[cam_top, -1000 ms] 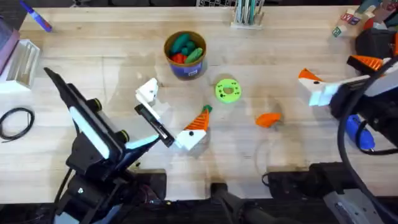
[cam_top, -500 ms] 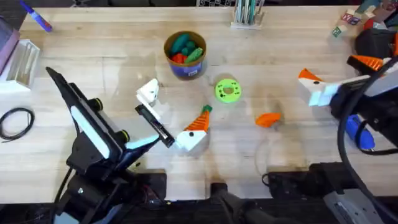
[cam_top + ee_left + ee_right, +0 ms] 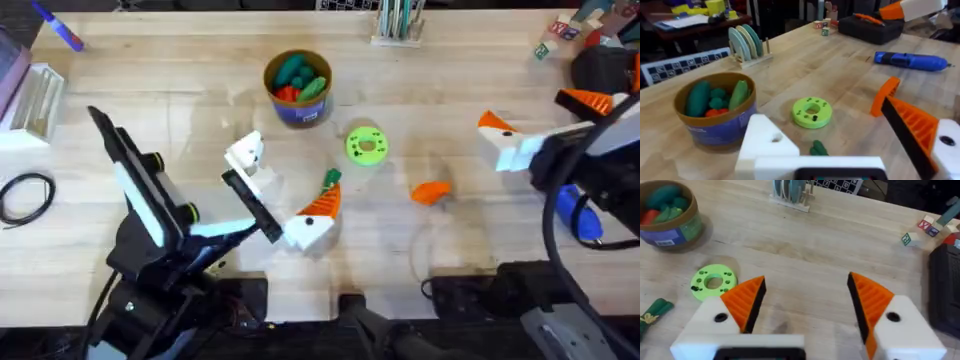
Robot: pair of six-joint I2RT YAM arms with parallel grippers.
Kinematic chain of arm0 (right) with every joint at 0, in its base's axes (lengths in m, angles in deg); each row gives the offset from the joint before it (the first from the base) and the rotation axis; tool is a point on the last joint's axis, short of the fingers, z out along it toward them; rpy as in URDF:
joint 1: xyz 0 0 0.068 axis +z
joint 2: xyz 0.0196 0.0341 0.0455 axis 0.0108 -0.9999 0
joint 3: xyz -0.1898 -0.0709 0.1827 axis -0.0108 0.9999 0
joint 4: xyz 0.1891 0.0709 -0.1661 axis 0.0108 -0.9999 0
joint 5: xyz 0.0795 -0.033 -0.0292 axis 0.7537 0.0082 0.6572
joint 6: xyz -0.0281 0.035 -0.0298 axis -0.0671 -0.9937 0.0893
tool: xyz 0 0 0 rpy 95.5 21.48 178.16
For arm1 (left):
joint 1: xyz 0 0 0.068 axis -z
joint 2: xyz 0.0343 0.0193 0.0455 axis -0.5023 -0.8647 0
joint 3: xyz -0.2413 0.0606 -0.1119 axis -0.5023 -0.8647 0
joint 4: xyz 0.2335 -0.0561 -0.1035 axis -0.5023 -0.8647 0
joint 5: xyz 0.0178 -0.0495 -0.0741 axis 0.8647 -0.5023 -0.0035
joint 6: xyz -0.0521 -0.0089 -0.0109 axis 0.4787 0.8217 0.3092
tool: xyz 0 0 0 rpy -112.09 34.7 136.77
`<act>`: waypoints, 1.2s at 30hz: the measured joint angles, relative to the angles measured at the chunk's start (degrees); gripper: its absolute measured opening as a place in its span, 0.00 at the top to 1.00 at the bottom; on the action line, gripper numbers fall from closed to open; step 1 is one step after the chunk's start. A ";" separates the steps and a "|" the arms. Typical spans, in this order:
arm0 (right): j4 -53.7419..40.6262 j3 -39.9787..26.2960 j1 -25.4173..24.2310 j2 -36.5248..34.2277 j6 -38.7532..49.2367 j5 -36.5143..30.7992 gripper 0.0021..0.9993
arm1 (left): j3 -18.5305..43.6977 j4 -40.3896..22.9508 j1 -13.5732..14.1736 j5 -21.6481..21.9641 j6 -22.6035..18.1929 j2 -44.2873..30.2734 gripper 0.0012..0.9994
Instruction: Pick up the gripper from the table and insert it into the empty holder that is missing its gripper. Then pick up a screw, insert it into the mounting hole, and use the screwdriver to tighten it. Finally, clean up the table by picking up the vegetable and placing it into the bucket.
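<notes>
My left claw (image 3: 278,200) is spread wide over the middle of the desk (image 3: 180,110), one finger by the green vegetable, not pinching anything. Right claw (image 3: 805,305) hangs open over bare wood at the right. The loose orange gripper piece (image 3: 432,192) lies between them, right of the green screw disc (image 3: 366,145). The bucket (image 3: 297,88) of toy veggies sits farther back, and the blue screwdriver (image 3: 580,213) is near the right edge.

Plate rack (image 3: 747,45), toy blocks (image 3: 920,230)
</notes>
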 joint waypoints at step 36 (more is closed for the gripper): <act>-36.59 -20.97 15.91 -44.06 18.92 6.34 0.01 | 0.00 -0.01 0.00 -2.36 16.69 0.00 0.01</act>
